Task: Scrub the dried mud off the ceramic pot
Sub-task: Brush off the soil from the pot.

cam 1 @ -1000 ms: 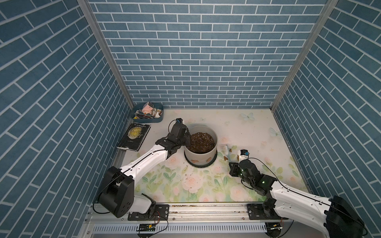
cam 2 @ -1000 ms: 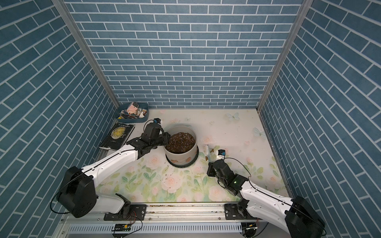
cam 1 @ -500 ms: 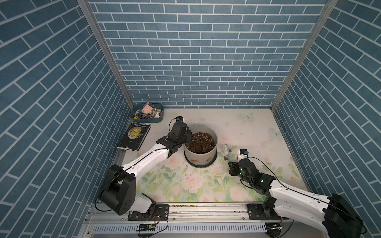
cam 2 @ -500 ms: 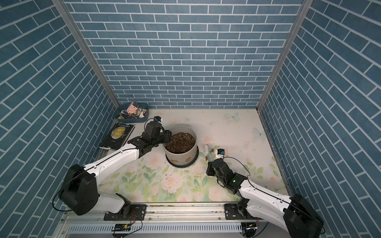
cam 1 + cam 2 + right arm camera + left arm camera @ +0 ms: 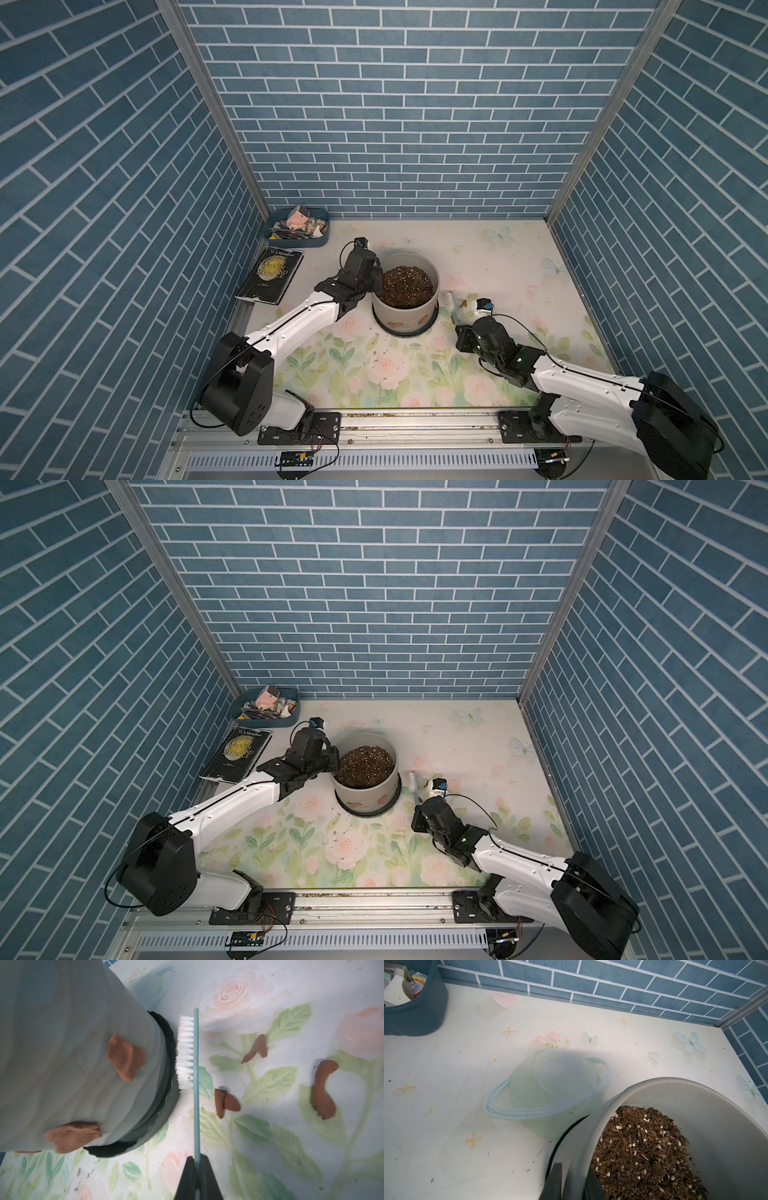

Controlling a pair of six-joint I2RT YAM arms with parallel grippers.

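My left claw (image 5: pixel 574 1168) is clamped across the rim of the ceramic pot (image 5: pixel 691 1093). My right claw (image 5: pixel 197 1159) grips the brush (image 5: pixel 196 1115) by its handle, bristles just beside the pot's saucer (image 5: pixel 168 1093). The dried mud (image 5: pixel 125 1056) adheres to the pot wall.

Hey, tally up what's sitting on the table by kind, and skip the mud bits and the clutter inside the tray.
ceramic pot: 1
brush: 1
book: 1
blue tray: 1
Total: 4
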